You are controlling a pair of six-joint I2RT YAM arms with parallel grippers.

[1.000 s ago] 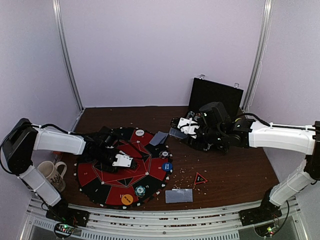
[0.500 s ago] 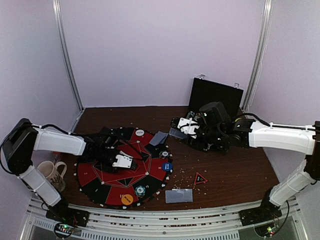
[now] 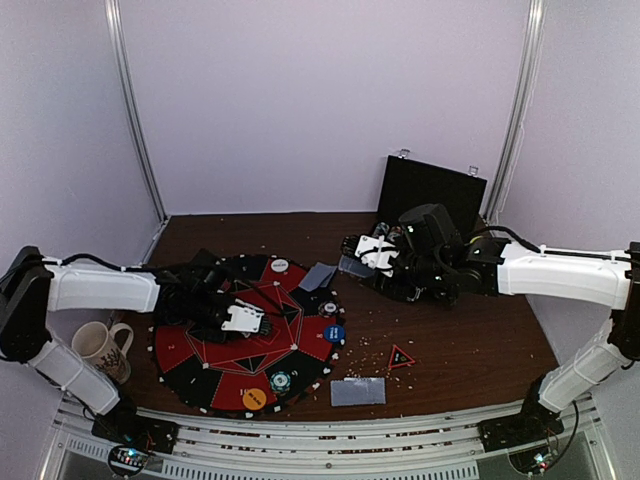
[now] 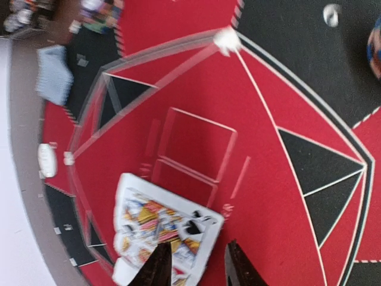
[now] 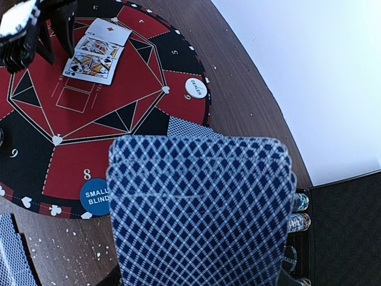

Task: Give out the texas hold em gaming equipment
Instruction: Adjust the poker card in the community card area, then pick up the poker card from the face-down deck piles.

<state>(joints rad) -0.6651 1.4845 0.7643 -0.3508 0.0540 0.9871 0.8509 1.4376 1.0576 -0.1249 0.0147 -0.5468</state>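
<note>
A white mug (image 3: 100, 345) stands at the far left of the dark brown wooden counter (image 3: 470, 345). Next to it, the left end effector (image 4: 196, 257) hangs low over the round red and black felt mat (image 3: 200, 350). Its two dark fingers (image 4: 158, 267) are a little way apart, and nothing is between them. One finger is over the edge of the face-up picture cards (image 4: 156, 223). These lie flat on a red part of the mat. I cannot tell if the finger touches them.

A flat round orange disc (image 3: 254, 399) lies on the near edge of the mat. Just to its right is a small striped poker chip (image 3: 280, 380). A white round disc marked DEALER (image 5: 196, 88) lies on the far edge. Two overlapping blue-backed cards lie face down beside it, half off the mat. A blue round disc marked SMALL BLIND (image 5: 95, 196) sits on the right edge.

A flat pile of blue-backed cards (image 3: 357, 391) lies on the counter, just off the mat. A small red triangle (image 3: 401, 357) is near it.

The right end effector (image 3: 365, 258) is up off the counter, between the mat and the black case (image 3: 430, 195). It is closed on a thick bunch of blue diamond-backed cards (image 5: 199, 202). The case stands open behind it, with stacked chips (image 5: 297, 217) inside
</note>
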